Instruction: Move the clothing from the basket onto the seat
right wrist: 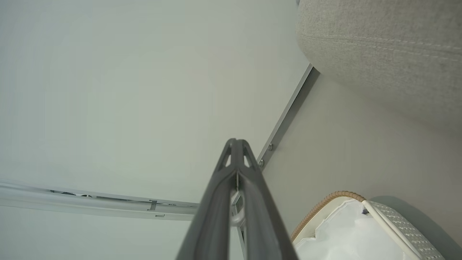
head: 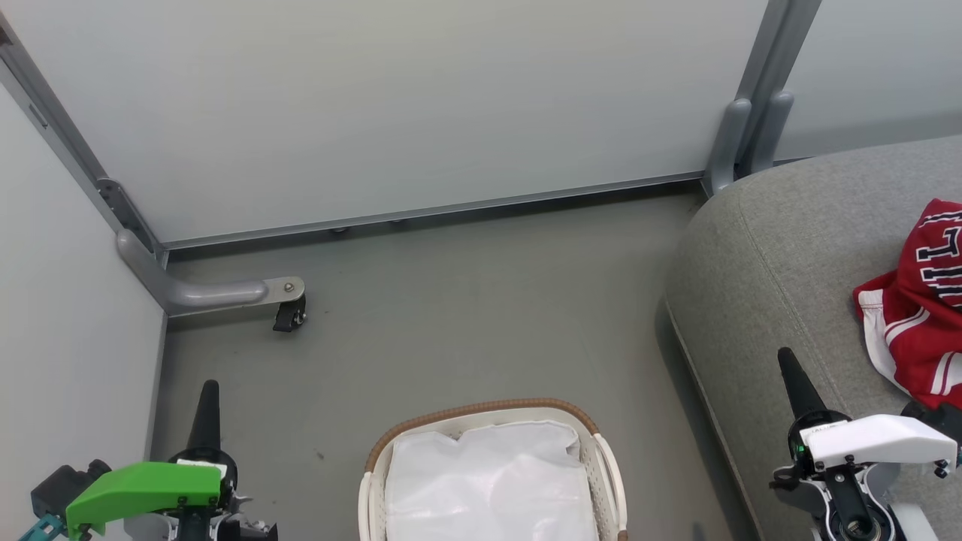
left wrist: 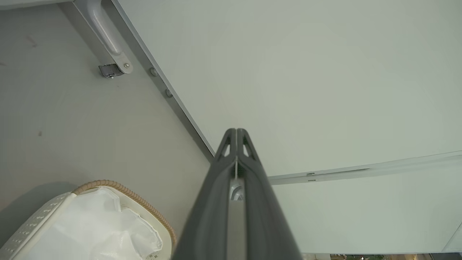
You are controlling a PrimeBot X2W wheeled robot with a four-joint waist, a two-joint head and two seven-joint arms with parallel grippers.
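Left gripper (head: 210, 385): seen at 7 o'clock in the head view, over the floor (head: 466, 300). In the left wrist view the two dark fingers are pressed together along their length and nothing is held.
Right gripper (head: 785, 352): seen at 4 o'clock in the head view, above the front part of the seat (head: 766, 263). In the right wrist view the fingers are closed against each other and nothing is gripped.
Clothing (head: 921, 315): red fabric with white stripes and black-and-white lettering is bunched on the seat at 3 o'clock in the head view and is partly cut off by the picture edge. It lies near the right gripper, at the gripper's 2 o'clock, and is not touched by the fingers.
Basket (head: 481, 409): it stands on the floor at 6 o'clock in the head view, between the two grippers and beside the seat's front edge. A crumpled white liner (head: 488, 481) is seen inside.
Seat: the grey cushion, with its rounded corner and stitched seam, is located from 2 to 5 o'clock.
Caster (head: 289, 315): it is fitted to a grey bracket at 9 o'clock, below the wall panel (head: 376, 98).
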